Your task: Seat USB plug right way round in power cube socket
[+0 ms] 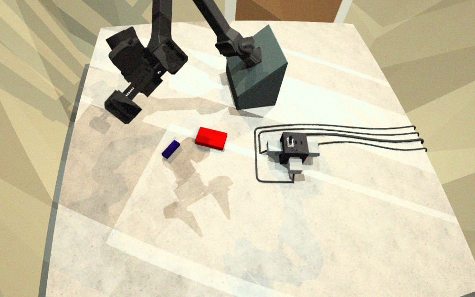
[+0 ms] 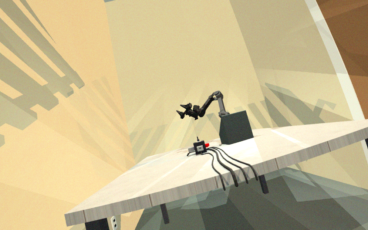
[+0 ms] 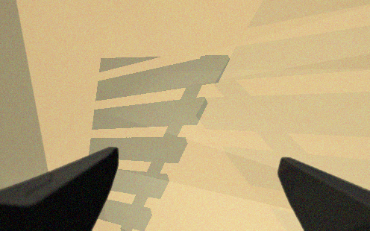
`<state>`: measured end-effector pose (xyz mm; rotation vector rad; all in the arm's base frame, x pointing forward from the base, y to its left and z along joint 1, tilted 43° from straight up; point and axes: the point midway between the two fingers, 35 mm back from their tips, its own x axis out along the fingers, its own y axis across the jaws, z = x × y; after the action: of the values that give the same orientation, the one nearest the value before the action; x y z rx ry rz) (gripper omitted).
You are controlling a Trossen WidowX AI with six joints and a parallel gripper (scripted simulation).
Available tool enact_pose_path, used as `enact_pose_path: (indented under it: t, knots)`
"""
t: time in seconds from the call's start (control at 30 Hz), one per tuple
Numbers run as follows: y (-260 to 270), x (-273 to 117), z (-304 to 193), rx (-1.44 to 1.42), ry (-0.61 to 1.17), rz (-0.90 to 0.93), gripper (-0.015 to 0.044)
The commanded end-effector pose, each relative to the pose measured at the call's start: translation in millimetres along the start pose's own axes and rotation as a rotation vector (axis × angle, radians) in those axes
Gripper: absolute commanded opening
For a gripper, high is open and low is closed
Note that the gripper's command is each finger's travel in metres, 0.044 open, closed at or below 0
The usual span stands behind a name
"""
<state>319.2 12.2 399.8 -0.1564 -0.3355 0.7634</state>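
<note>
The power cube is a small dark cube on the table, right of centre in the top view. A small USB plug stands upright in its top face, pale with dark parts. It is too small to tell its depth or which way round it is. My gripper is open and empty, high above the table. In the top view it is up and left of the cube. The wrist view shows only walls and shadows between the fingers, neither cube nor plug.
Pale plugs sit in the cube's sides, with black cables running to the table's edge. A red block and a dark blue block lie left of it. The arm stands on a dark green pedestal.
</note>
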Motion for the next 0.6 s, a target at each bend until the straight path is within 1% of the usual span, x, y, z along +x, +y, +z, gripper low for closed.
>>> enact_pose_path:
  t: [0.0, 0.03, 0.13, 0.23, 0.33, 0.47, 0.57]
  knots:
    - [-2, 2, -3, 0.034, 0.002, -0.008, 0.0426]
    - [-8, 9, -11, 0.136, 0.008, -0.031, 0.044]
    - [-29, 43, -69, 0.658, 0.081, -0.172, 0.044]
    - [-29, 53, -103, 0.832, 0.139, -0.246, 0.044]
    - [-22, 66, -148, 1.07, 0.228, -0.355, 0.044]
    - [-1, 83, -207, 1.371, 0.363, -0.531, 0.044]
    - [19, 85, -247, 1.539, 0.465, -0.696, 0.044]
